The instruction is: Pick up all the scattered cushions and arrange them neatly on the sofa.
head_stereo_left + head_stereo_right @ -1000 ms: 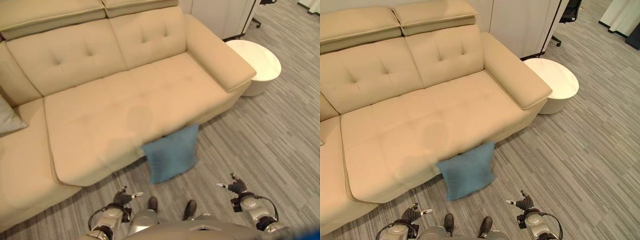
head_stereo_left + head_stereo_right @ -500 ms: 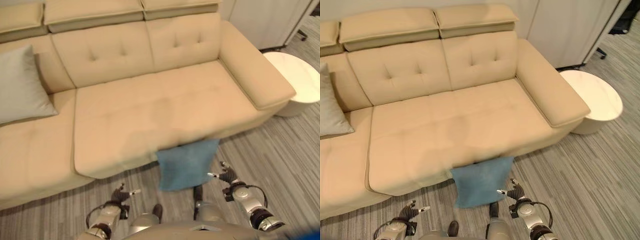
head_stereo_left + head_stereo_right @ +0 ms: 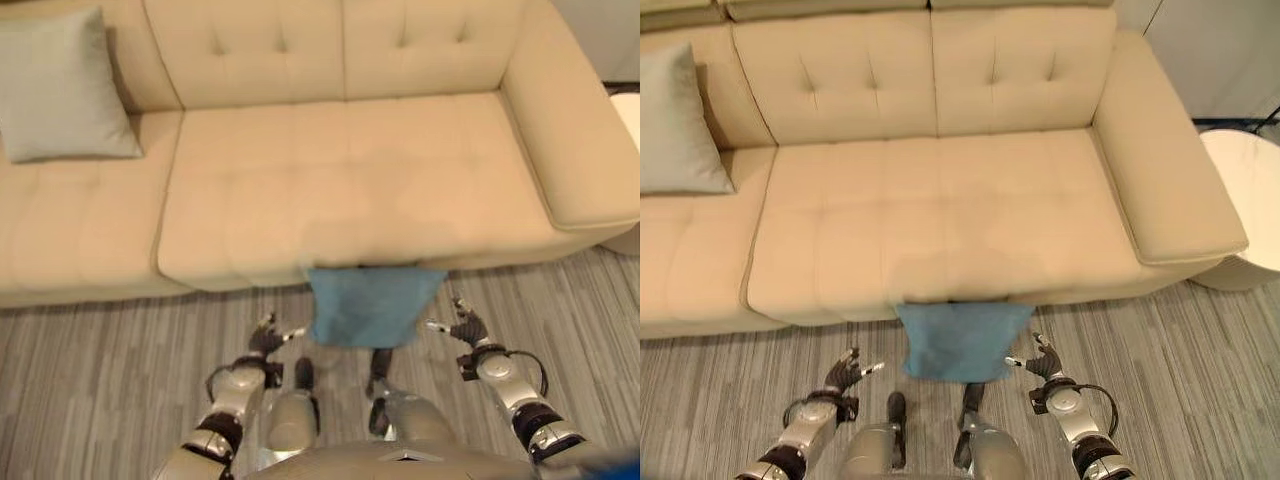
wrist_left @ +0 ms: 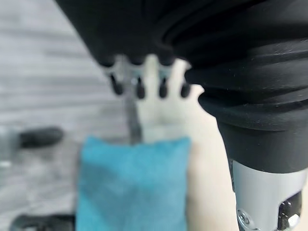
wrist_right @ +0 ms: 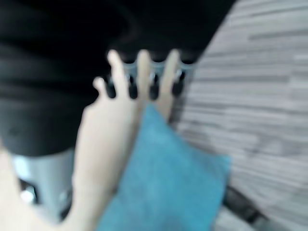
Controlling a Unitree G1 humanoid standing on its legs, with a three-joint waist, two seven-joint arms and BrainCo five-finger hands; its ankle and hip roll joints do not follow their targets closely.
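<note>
- Blue cushion: leaning upright against the front of the beige sofa, its lower edge resting on the grey striped floor, its top edge tucking just under the seat's front lip.
- Grey cushion: propping against the backrest at the sofa's left end, sitting on the seat, well apart from the blue one.
- Left hand: hovering above the floor just to the left of the blue cushion, fingers spreading loosely, grasping nothing, not touching the cushion.
- Right hand: hovering just to the right of the blue cushion, fingers likewise relaxing and spread, holding nothing.
- Round white side table: standing beside the sofa's right armrest.
</note>
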